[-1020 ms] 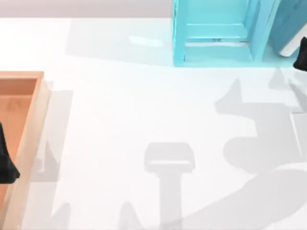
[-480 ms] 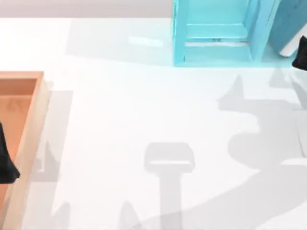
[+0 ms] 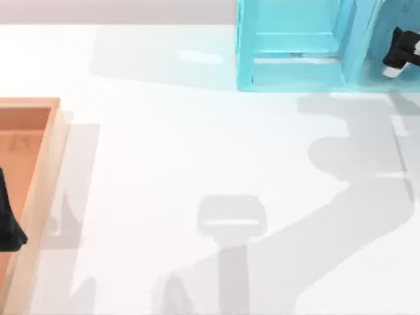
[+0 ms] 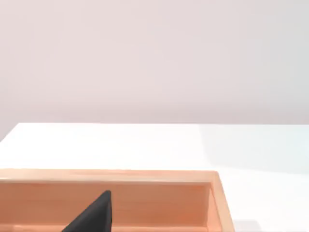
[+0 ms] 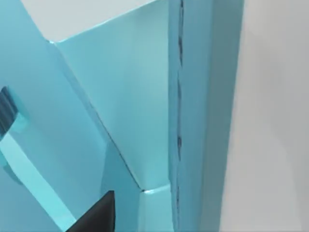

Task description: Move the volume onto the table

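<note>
The volume (image 3: 398,14) shows as a pale end at the top view's far right, in the right compartment of the light-blue shelf unit (image 3: 295,46). My right gripper (image 3: 401,50), black, hangs over the volume's near edge. Whether it touches the volume I cannot tell. In the right wrist view, teal panels of the shelf unit (image 5: 120,96) are very close, with a dark part of the gripper at the edge. The white table (image 3: 197,144) spreads below. My left gripper (image 3: 8,226) stays parked at the left edge, above the tray.
An orange wooden tray (image 3: 47,151) with a raised rim lies at the table's left edge, and its rim (image 4: 145,176) also shows in the left wrist view. The shelf unit stands at the back, right of centre. Arm shadows fall across the right half of the table.
My right gripper has moved from the right edge inward and toward the back, up to the shelf unit. Its shadow has swung across the table. The left arm has not moved.
</note>
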Robot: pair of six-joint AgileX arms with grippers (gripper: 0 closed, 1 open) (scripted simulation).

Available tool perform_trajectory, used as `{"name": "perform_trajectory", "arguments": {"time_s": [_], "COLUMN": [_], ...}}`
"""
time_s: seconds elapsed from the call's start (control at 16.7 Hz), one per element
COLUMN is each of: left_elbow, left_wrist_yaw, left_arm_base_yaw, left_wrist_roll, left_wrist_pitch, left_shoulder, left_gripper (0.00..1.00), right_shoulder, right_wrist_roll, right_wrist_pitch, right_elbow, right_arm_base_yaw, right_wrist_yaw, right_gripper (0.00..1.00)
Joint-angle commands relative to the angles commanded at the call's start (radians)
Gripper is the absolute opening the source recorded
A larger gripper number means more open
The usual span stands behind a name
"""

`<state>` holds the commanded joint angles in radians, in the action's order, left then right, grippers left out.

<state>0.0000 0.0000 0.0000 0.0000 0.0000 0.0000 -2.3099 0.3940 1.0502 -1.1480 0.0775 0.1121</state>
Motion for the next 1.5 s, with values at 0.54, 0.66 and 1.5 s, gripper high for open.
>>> {"name": "perform_trajectory", "arguments": {"time_s": [0.54,0.66,1.5], "left_elbow": [0.000,0.000,0.000], "left_wrist_yaw": [0.000,0.000,0.000], "left_arm_base_yaw": [0.000,0.000,0.000], "left_wrist_roll": [0.000,0.000,0.000], "left_wrist_pitch": [0.000,0.000,0.000], "left_shoulder": [0.000,0.000,0.000], "left_gripper": [1.00,1.00,1.00], "right_shoulder": [-0.058,-0.058,-0.058], "right_wrist_roll": [0.000,0.000,0.000], "right_wrist_pitch": [-0.057,-0.057,-0.057], "right_elbow": [-0.113,-0.113,-0.113], "right_arm_base_yaw": [-0.008,-0.008,-0.008], "right_wrist_yaw": [-0.008,-0.008,-0.008], "right_gripper": [0.92,0.77,0.00]}}
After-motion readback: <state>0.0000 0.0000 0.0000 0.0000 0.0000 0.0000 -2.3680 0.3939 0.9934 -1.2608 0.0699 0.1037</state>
